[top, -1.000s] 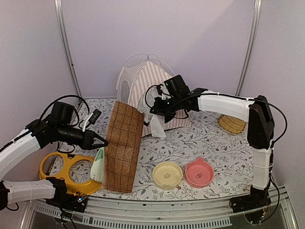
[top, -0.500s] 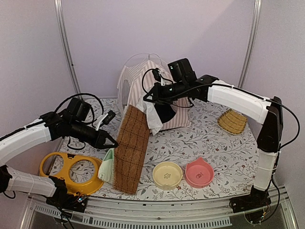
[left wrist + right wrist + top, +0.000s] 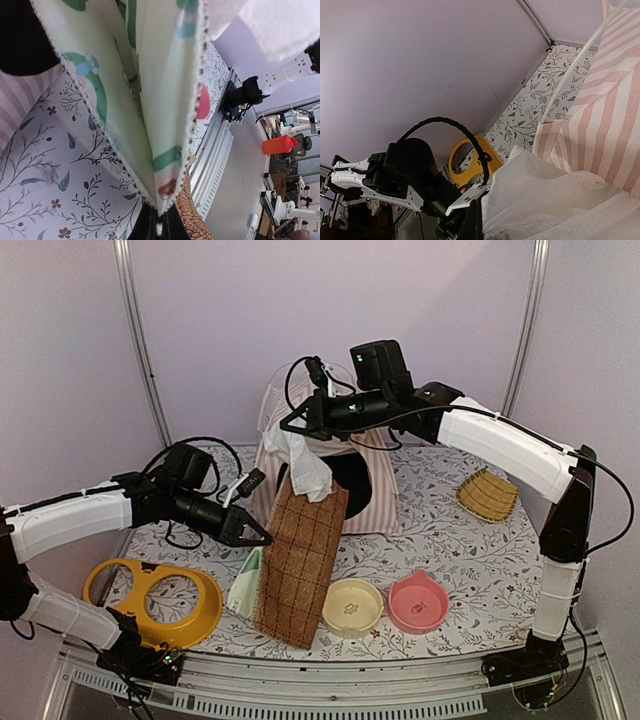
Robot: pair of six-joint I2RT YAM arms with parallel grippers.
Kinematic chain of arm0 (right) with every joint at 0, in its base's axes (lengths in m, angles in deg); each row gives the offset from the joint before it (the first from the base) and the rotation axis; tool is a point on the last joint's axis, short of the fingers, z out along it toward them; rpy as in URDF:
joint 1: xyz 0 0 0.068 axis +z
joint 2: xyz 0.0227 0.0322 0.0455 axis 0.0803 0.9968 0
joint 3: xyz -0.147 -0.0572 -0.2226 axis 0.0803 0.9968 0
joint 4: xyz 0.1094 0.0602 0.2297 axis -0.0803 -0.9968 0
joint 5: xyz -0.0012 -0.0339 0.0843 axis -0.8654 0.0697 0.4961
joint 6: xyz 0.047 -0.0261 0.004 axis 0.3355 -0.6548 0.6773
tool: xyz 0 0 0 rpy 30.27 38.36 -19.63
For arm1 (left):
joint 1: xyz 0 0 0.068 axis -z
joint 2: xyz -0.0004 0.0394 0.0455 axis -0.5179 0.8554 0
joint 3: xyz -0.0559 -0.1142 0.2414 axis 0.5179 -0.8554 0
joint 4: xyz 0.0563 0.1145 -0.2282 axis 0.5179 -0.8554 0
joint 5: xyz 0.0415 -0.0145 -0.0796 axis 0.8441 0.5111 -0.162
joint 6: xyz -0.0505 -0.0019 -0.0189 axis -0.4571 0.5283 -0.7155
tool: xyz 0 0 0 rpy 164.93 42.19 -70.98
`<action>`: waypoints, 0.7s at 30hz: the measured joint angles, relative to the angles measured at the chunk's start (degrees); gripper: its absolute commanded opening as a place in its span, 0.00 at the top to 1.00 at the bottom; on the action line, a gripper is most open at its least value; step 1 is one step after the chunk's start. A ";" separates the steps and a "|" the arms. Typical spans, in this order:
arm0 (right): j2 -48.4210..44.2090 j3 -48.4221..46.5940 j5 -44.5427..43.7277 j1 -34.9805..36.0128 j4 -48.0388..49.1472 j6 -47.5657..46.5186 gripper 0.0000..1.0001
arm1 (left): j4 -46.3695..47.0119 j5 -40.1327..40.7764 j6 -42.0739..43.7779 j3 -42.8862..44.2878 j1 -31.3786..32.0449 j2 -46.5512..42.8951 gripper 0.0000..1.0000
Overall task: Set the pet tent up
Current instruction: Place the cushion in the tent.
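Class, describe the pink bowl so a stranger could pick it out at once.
On the floral table, look along the near edge, right of the brown quilted mat. Two small bowls sit side by side; the pink bowl is the right-hand one, beside the cream bowl.

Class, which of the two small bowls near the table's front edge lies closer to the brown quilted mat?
The pale yellow round bowl; the pink bowl sits beyond it, farther right.
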 measured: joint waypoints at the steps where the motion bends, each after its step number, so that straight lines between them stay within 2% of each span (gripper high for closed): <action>1: 0.00 -0.26 0.04 0.31 0.00 0.00 1.00 | 1.25 -0.31 -1.07 0.02 0.02 0.35 1.00; 11: 0.00 -0.31 0.04 2.12 0.17 0.46 1.00 | 11.80 -2.19 -12.35 1.49 -0.04 9.46 1.00; 21: 0.00 -0.26 0.17 3.26 0.52 0.76 1.00 | 15.04 7.58 -18.80 2.64 -0.61 9.73 1.00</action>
